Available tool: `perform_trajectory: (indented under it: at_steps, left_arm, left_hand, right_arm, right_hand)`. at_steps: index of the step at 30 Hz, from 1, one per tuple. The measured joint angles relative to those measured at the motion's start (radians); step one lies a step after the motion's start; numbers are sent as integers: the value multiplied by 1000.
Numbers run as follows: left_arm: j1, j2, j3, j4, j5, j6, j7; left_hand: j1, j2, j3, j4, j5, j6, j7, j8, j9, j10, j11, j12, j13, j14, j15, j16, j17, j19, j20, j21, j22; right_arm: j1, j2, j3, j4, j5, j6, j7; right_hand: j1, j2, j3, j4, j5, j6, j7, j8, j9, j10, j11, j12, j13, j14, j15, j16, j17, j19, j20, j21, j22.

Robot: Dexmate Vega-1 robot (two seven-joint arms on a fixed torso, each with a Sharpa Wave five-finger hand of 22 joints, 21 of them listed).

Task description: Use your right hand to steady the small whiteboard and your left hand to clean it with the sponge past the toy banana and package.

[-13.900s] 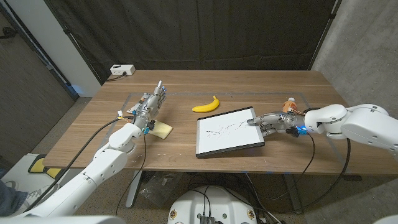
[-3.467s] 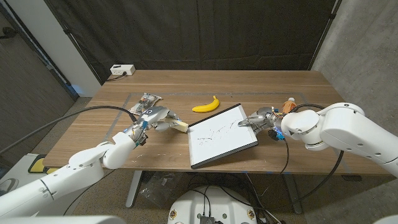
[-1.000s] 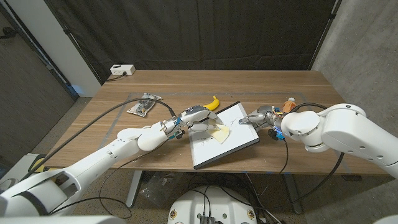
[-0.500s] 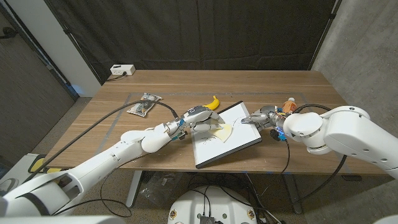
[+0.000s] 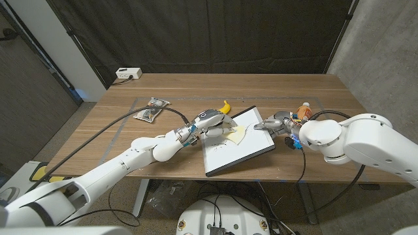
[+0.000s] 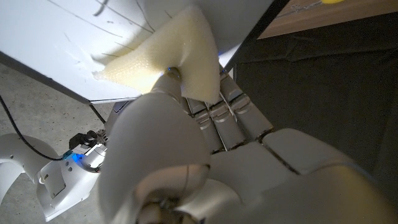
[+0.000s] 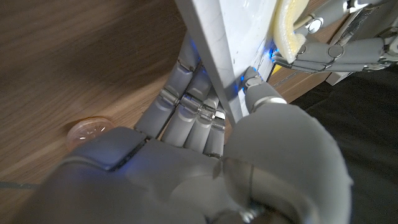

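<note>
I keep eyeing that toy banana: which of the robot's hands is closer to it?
Left. The left hand holds the sponge on the whiteboard, right beside the banana. The right hand grips the whiteboard's right edge, farther from it.

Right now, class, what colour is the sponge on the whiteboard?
Pale yellow sponge, clearest in the left wrist view.

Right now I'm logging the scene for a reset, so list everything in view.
whiteboard: one, white with dark frame, table middle, faint marks on it.
sponge: one, pale yellow, on the whiteboard.
toy banana: one, yellow, just behind the left hand.
package: one, table's left part.
bottle: one, orange with a white cap, behind the right hand.
white box: one, table's far left corner.
table: one, wooden.
left hand: holds the sponge.
right hand: grips the whiteboard's edge.
</note>
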Motion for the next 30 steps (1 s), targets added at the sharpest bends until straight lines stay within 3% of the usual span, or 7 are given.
perform_trajectory:
  at_steps: [1,2,12,21,30]
  left_arm:
    - [-4,-2,4,1,2,2,4]
    - [-6,-3,6,2,5,4,9]
    - [-39,-12,39,5,25,26,43]
    - [-41,7,53,-16,14,33,35]
    - [-10,41,45,-45,-50,28,-55]
  left_hand:
    - [0,0,0,0,0,2,-2,0,0,0,0,0,0,0,0,0,0,-1,1,0,0]
    - [0,0,0,0,0,2,-2,0,0,0,0,0,0,0,0,0,0,-4,4,0,0]
    - [-7,-7,4,-4,0,2,-2,0,0,0,0,-3,0,0,0,0,0,-4,4,-7,0]
    - [-7,-7,8,0,0,2,-2,0,0,0,0,-6,0,0,0,0,0,-8,0,-11,0]
    - [-7,-7,8,0,0,2,-2,-4,0,0,0,-6,0,-1,1,-4,-1,-8,0,-14,-1]
  right_arm:
    - [-1,-1,1,0,1,1,0]
    - [-3,-2,1,0,2,2,0]
    - [-7,-9,2,0,4,13,3]
    - [-5,-14,1,6,5,22,13]
    - [24,-16,-11,24,4,21,19]
  right_hand:
    - [-1,-1,18,18,0,0,0,0,0,0,0,0,0,0,0,0,2,0,0,0,2]
    - [-5,-5,22,22,0,0,0,0,0,0,0,0,0,0,0,0,2,0,0,0,2]
    - [-8,-8,25,19,0,0,0,0,0,0,0,0,0,0,0,0,2,0,0,0,7]
    - [-15,-8,31,22,-1,0,0,-1,0,0,0,0,0,0,0,0,2,0,0,0,12]
    - [-17,-6,44,30,-1,-2,2,1,0,0,0,0,0,0,0,0,2,0,0,-3,16]
